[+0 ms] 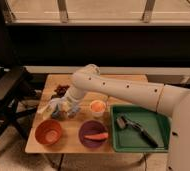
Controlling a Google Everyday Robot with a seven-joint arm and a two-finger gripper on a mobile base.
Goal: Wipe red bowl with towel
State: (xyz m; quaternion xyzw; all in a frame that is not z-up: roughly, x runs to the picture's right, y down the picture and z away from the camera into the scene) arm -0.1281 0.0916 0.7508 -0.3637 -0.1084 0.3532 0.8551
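We hold the towel (50, 106) in our shut pincer (61, 108) just behind the red bowl (49, 132), and next we must lower it inside.

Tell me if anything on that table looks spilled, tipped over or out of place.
Nothing stands out. The red bowl and the purple bowl sit upright on the table. The brush lies inside the green tray. The shut gripper hangs low just beyond the red bowl.
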